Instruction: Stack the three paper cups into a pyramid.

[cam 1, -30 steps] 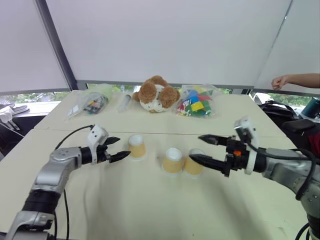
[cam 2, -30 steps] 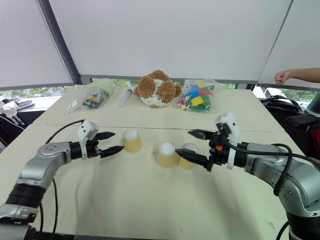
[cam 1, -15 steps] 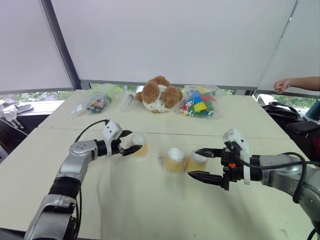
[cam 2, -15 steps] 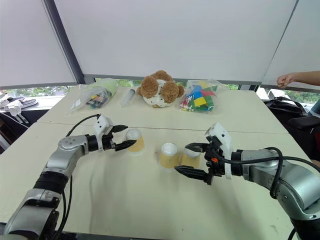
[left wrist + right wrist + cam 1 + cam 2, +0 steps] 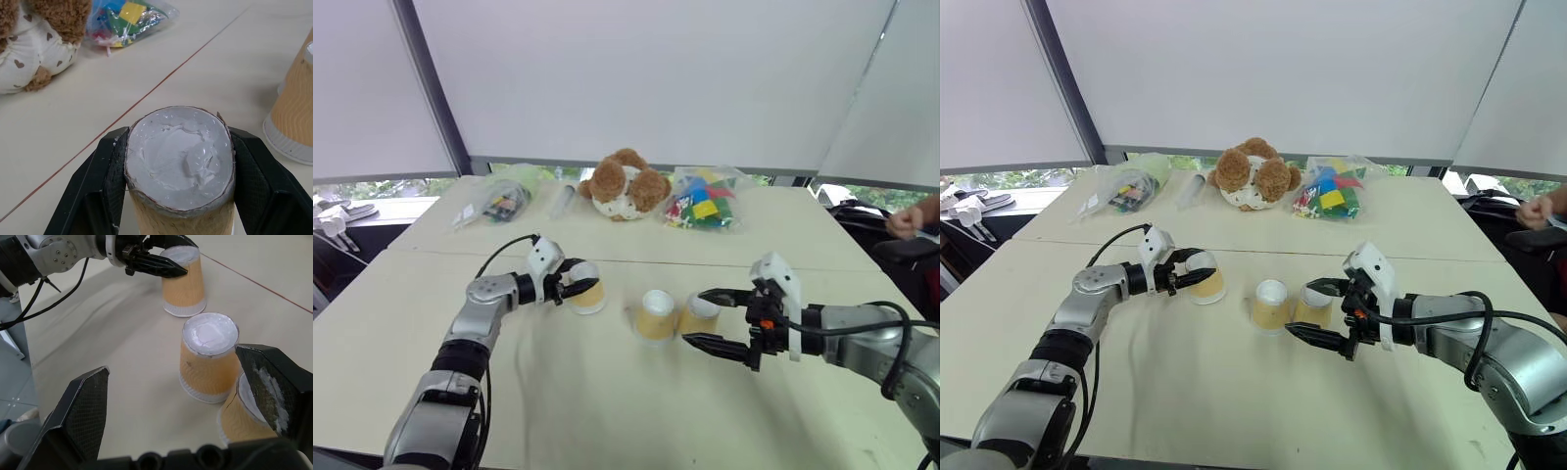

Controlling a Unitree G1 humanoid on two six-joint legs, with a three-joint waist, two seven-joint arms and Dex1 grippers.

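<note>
My left gripper (image 5: 1193,277) clamps the left paper cup (image 5: 1205,278), upside down, axis vertical, white base up; my right gripper (image 5: 1317,313) gapes wide.

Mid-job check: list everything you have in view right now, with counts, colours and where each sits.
Tan paper cups with white bases: three, all upside down on the table. One is on the left in the left gripper; the middle and right cups stand together.
Brown teddy bear: one, far centre.
Clear bag of coloured blocks: one, right of the bear.
Clear bag of small items: one, far left.
Syringe-like clear tube: one, left of the bear.
Cream table: one, under everything.
Person's hand: one, right edge.
Left gripper: shut on the left cup.
Right gripper: open, one finger above the right cup.
</note>
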